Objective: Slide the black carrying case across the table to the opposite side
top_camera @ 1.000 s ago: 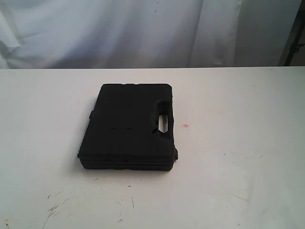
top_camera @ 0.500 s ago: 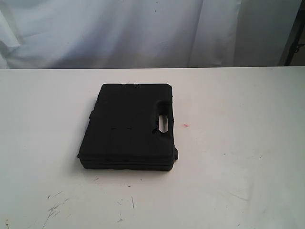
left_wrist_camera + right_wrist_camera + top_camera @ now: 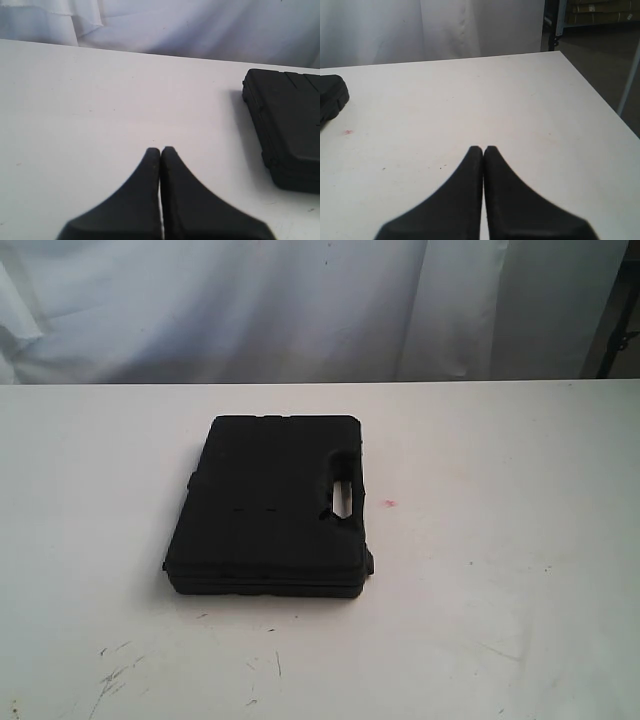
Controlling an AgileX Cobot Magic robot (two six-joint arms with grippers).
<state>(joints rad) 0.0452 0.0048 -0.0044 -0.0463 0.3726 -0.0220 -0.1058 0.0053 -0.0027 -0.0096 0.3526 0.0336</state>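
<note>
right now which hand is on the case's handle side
The right hand: its view shows the pink spot lying by the case's handle slot; the left hand sees the opposite edge.

Exterior: raised, looks down tabletop (image 3: pixel 500 570) toward 12 o'clock. Wrist cams: low, close over tabletop; all share case (image 3: pixel 270 505).

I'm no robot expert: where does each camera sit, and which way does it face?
Exterior view: off the arms, raised, facing the black carrying case on the table; no robot shows.
Left wrist view: on the left arm, behind its shut left hand, case beyond.
Right wrist view: on the right arm, behind its shut right hand, case beyond.
Shared: all show the case.
</note>
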